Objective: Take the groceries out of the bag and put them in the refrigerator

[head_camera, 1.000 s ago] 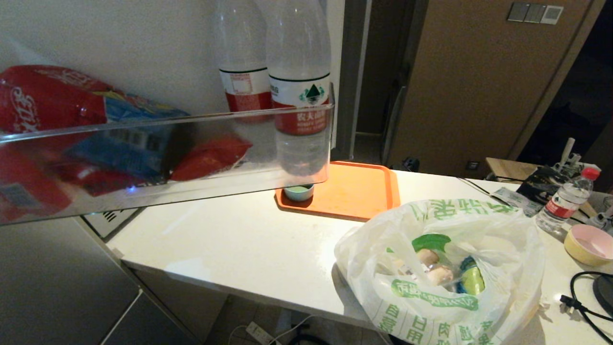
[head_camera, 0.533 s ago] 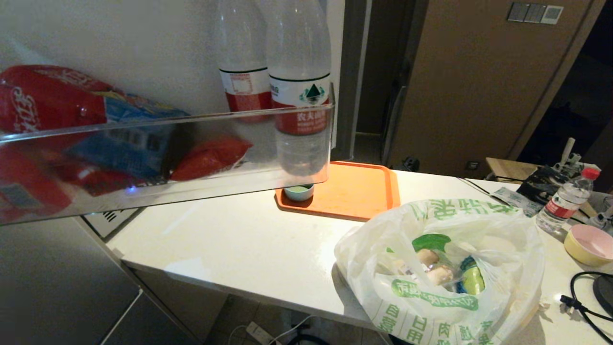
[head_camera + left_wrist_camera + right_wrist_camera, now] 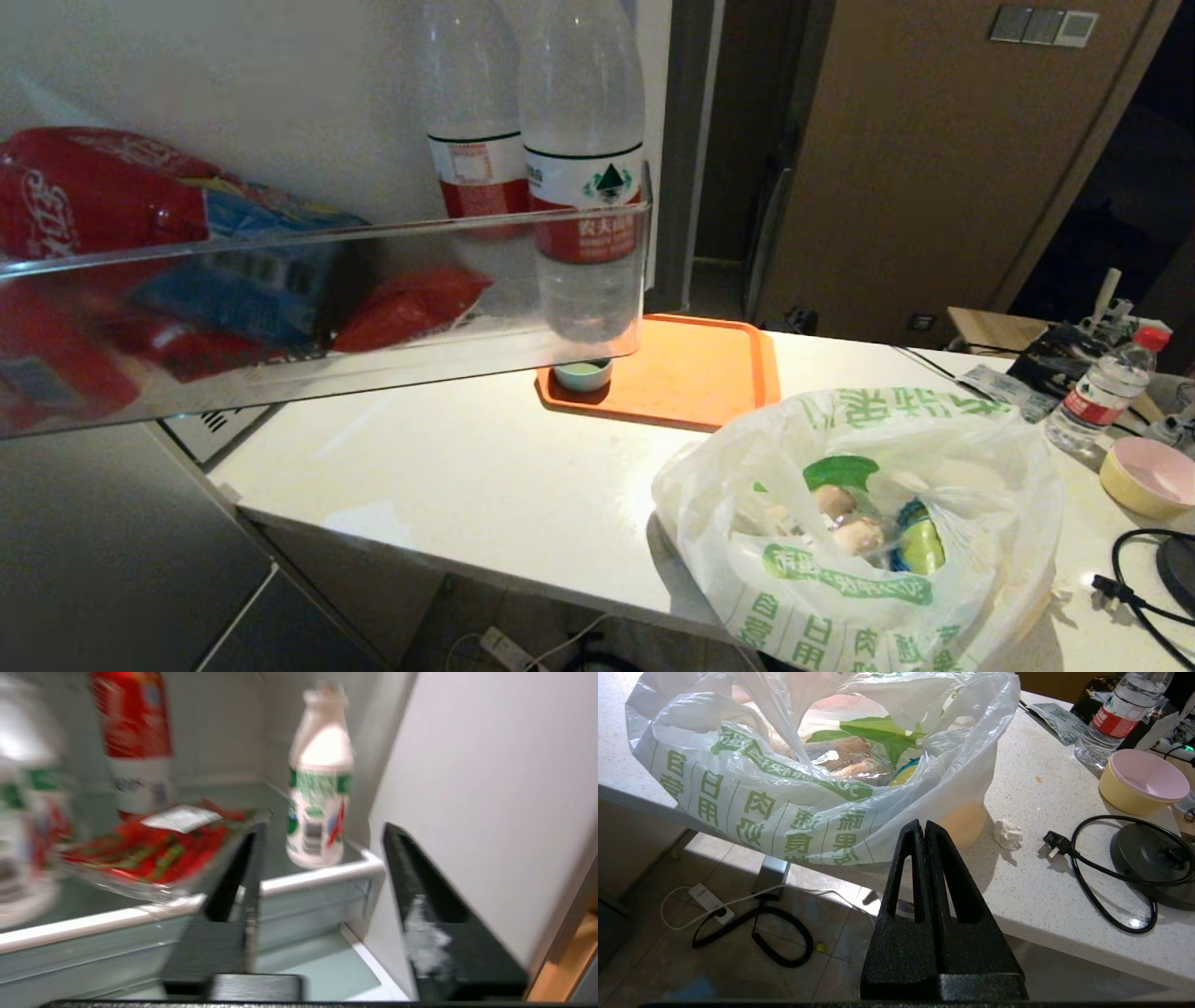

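Just ahead of the left end effector (image 3: 317,877), fingers apart and empty, the white bottle (image 3: 318,788) stands upright on the refrigerator shelf (image 3: 322,875), apparently released for storage.

A white speckled stone counter (image 3: 485,476) carries a crinkly white plastic bag (image 3: 868,523); behind the bag lies a flat orange tray (image 3: 695,373), beside it a yellow bowl (image 3: 1146,476).
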Controlling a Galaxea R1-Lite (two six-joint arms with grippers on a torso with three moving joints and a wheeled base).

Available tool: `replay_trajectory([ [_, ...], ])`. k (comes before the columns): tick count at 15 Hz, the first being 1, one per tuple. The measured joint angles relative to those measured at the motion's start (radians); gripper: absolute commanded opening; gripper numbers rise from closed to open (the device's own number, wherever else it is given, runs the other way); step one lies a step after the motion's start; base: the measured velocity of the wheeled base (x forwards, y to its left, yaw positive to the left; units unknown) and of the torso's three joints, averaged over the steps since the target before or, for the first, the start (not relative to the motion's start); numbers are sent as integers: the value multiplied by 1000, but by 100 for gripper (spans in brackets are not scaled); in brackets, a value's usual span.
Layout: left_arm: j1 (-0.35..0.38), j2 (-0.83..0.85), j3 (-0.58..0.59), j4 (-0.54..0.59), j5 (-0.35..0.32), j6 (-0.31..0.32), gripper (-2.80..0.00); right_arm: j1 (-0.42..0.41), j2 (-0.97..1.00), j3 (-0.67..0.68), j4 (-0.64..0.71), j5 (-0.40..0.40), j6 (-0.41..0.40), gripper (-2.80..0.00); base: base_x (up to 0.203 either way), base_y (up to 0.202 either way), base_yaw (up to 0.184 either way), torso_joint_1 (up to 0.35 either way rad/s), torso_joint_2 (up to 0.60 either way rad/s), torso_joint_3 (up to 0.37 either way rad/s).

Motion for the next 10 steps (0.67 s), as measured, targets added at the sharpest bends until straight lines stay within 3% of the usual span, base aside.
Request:
replay_trajectory([
  [3, -2, -47, 5, -1, 73, 4, -280, 0, 0, 0, 0, 0, 0, -280, 0, 0, 0, 0, 0, 0],
  [6, -8, -95, 26, -22, 77, 54, -280, 0, 0, 0, 0, 0, 0, -280, 0, 0, 0, 0, 0, 0],
  [10, -13, -159, 96, -93, 106, 57, -280, 0, 0, 0, 0, 0, 0, -280, 0, 0, 0, 0, 0, 0],
])
